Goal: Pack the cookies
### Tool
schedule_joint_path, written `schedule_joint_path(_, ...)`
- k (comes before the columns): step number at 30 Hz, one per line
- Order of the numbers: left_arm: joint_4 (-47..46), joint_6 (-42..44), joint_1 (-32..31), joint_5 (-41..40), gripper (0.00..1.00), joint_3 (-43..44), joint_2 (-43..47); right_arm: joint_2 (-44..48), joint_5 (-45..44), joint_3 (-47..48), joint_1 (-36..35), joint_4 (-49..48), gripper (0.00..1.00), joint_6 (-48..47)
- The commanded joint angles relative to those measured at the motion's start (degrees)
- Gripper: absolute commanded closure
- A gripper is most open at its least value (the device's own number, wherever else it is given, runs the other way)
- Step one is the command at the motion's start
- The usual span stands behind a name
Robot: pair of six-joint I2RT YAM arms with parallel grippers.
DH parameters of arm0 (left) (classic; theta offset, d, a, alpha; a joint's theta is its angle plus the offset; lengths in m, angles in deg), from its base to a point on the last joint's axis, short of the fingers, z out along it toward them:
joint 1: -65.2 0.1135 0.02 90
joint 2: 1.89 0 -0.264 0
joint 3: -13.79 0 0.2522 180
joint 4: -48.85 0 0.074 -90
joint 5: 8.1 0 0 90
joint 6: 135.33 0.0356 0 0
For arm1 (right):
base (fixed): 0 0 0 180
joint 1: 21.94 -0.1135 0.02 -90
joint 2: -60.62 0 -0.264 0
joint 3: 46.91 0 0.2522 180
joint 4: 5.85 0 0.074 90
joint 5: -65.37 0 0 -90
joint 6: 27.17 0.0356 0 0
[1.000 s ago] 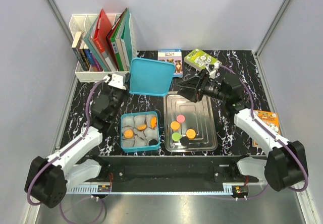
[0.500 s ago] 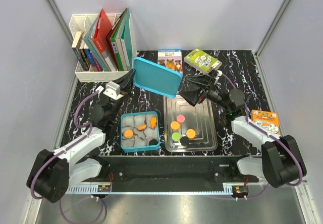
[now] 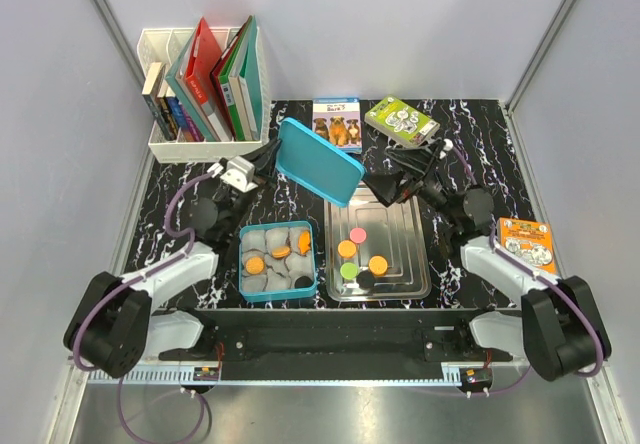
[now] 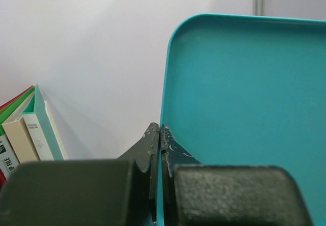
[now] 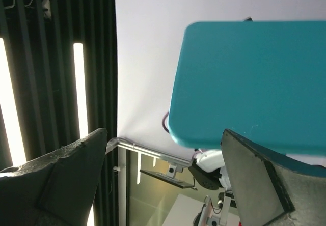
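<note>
My left gripper (image 3: 270, 168) is shut on the left edge of a teal lid (image 3: 318, 162) and holds it tilted above the table; the left wrist view shows the jaws (image 4: 160, 130) pinching the lid's rim (image 4: 244, 109). My right gripper (image 3: 376, 188) is open and empty, just right of the lid. In the right wrist view (image 5: 163, 134) the lid (image 5: 254, 83) hangs above its spread fingers. A teal box (image 3: 243, 264) holds grey paper cups with orange cookies (image 3: 255, 264) and a black one. Pink (image 3: 357, 235), orange (image 3: 378, 264), green and black cookies lie on a metal tray (image 3: 405, 249).
A white rack of books (image 3: 200, 94) stands at the back left. A small dog-cover book (image 3: 337, 122) and a green box (image 3: 400, 121) lie at the back. An orange packet (image 3: 527, 242) lies at the right edge.
The left gripper has carried the teal lid to the right and tilted it over toward the tray. The right gripper has drawn back and risen, still open.
</note>
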Motion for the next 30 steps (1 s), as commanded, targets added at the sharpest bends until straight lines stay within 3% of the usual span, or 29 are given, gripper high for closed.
schedule_joint_path(1,-14.01,3.81,-0.07,-5.56,1.00,5.69,-0.90,6.41,0.28,-3.57,-0.25,6.10,0.01,-5.77)
schedule_joint_path(6,-13.21,12.05,-3.04,-6.98,1.00,6.58,-1.25,16.25,-8.40,-11.57,-0.16,14.80,0.00,-16.47)
schedule_joint_path(8,-12.60,18.65,-4.54,-8.20,1.00,6.75,-1.87,25.03,-13.57,-10.62,-0.16,30.93,0.00,-27.77)
schedule_joint_path(10,-12.86,19.37,-5.07,-12.06,1.00,6.93,-2.74,31.09,-16.40,-8.60,-0.07,41.14,0.00,-33.27)
schedule_joint_path(13,-13.91,19.99,-5.08,-12.52,1.00,7.28,-3.71,29.39,-12.39,-4.83,-0.07,44.87,0.00,-40.49)
schedule_joint_path(15,-14.27,20.95,-5.42,-10.85,1.00,7.89,-3.89,27.10,-9.13,-4.89,-0.16,44.53,0.00,-39.02)
schedule_joint_path(19,-13.66,23.50,-6.39,-8.31,1.00,9.39,-3.54,24.36,-10.17,-11.48,-0.07,29.98,0.00,-30.76)
schedule_joint_path(23,-12.16,24.38,-6.39,-3.20,1.00,10.01,-1.78,23.31,-11.06,-12.81,-0.07,28.01,0.01,-27.32)
schedule_joint_path(26,-13.90,22.28,-6.39,-4.69,1.00,10.36,-0.90,21.29,-8.78,-12.55,-0.07,24.51,0.01,-24.08)
schedule_joint_path(30,-17.42,12.82,-5.87,-6.71,1.00,10.27,-1.69,15.68,-6.84,-13.86,-0.07,11.09,0.02,-17.05)
